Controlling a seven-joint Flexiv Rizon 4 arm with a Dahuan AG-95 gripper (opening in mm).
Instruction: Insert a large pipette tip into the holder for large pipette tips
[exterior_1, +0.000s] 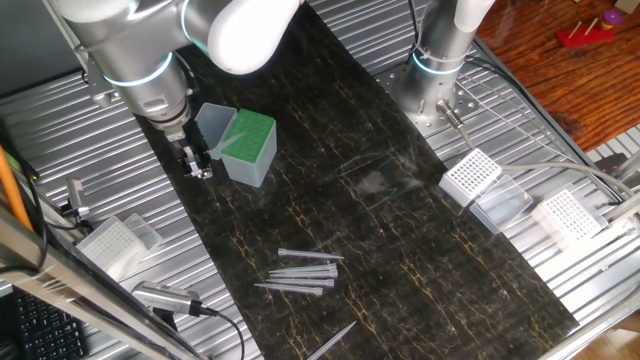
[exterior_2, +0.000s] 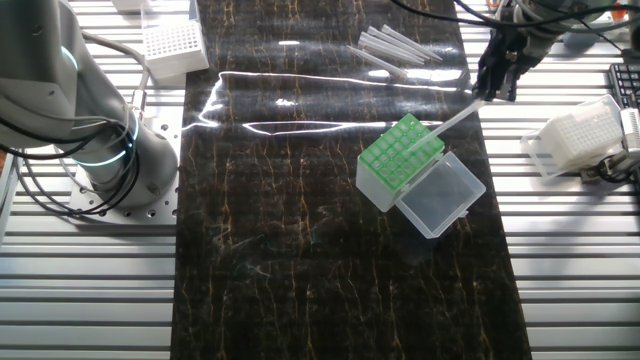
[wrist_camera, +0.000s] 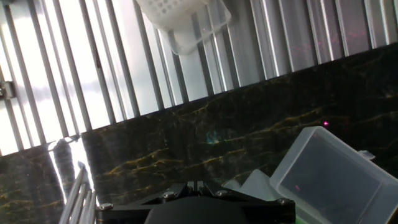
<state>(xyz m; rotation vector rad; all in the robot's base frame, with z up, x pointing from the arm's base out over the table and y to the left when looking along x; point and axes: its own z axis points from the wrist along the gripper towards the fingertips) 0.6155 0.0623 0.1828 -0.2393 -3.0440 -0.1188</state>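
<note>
The holder (exterior_2: 398, 152) has a bright green perforated top and stands on the dark mat with its clear lid (exterior_2: 441, 196) hinged open. My gripper (exterior_2: 497, 78) is just beyond the holder's far right corner, shut on a large pipette tip (exterior_2: 452, 120). The tip slants down from the fingers, and its lower end reaches over the green top. In one fixed view the gripper (exterior_1: 197, 162) hangs just left of the holder (exterior_1: 248, 140). The hand view shows the closed fingers (wrist_camera: 196, 185) and the lid (wrist_camera: 329, 177).
Several loose tips (exterior_1: 300, 272) lie on the mat, also seen in the other fixed view (exterior_2: 395, 45). White-grid racks stand on the metal slats (exterior_1: 470, 176), (exterior_1: 568, 214), (exterior_1: 110, 240). A second arm's base (exterior_2: 100, 160) stands beside the mat.
</note>
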